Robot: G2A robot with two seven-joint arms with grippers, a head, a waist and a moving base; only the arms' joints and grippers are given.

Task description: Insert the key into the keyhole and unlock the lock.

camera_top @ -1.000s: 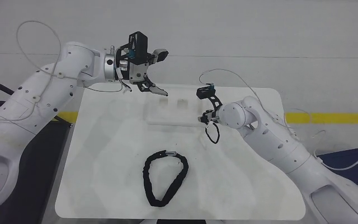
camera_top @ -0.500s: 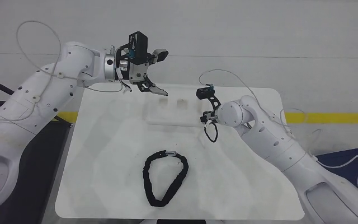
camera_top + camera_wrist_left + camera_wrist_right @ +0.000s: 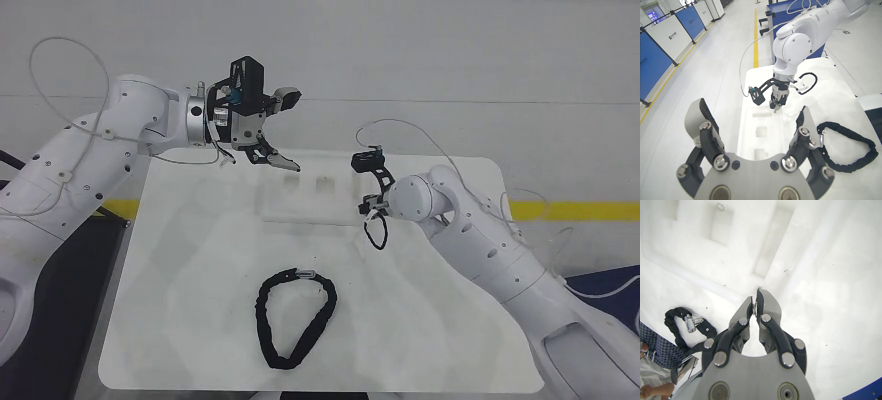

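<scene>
1. Nearest: one chain lock [image 3: 263, 318], a closed loop lying flat on the table [image 3: 200, 300], with one chrome lock body [image 3: 690, 324] on the loop's far side and one keyhole [image 3: 693, 330] in its end face. Held by nothing. Likely to skid or swivel under a push from the key, with no brace behind it.
2. Next: one right gripper [image 3: 754, 295], jaws pressed together on one key [image 3: 754, 306], only a thin metal sliver of it showing. Poised over the near rim of the tray, well apart from the lock body. Risk of the key pivoting or slipping in so slim a pinch at first contact. An off-axis approach would probably jam at the keyhole instead of entering.
3. Beyond: one white foam tray [image 3: 290, 212], three recesses [image 3: 762, 115] counted from the left wrist view, one small ring [image 3: 720, 207] in one of them. Risk of clipping the rim on the way across to the lock.
4. Farthest: one left gripper [image 3: 750, 110], jaws spread wide, holding nothing, above the table's far edge by the tray's end. Too far off to steady the lock; risk of crowding the right arm if brought in late.
</scene>
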